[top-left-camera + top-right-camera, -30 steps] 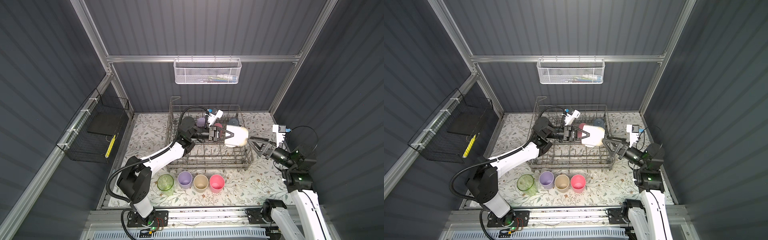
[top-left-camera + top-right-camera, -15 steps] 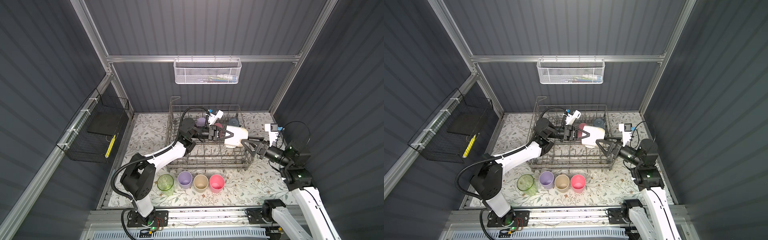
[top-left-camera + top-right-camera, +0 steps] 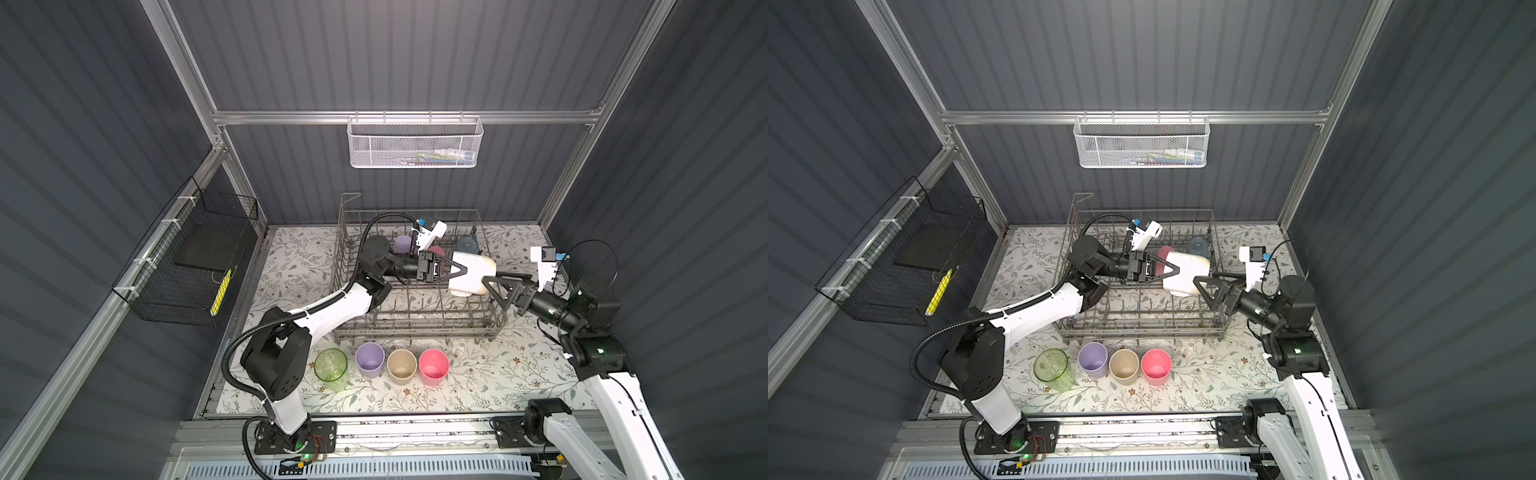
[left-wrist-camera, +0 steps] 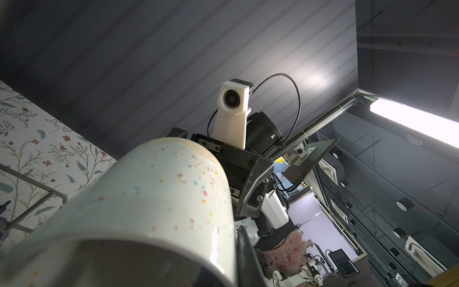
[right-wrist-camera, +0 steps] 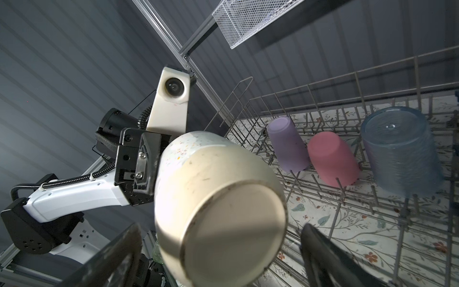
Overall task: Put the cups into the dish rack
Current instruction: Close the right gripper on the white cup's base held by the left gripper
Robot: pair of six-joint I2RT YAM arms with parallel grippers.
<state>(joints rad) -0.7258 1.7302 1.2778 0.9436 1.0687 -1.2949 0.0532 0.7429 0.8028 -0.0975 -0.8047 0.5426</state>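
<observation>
1. Tumbler (image 3: 473, 276), wide, cream and speckled, hangs on its side above the dish rack (image 3: 415, 328), mouth toward the left gripper (image 3: 462, 269), which pinches its rim wall.
2. Right gripper (image 3: 492, 279) is spread wide around the base; contact unclear.
3. Likely light, rigid, smooth-walled: grasp squarely across the body near the base, or it may slip.

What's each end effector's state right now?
Left end effector: closed on the rim of the wide cream cup.
Right end effector: open, at that cup's base, not gripping.
</observation>
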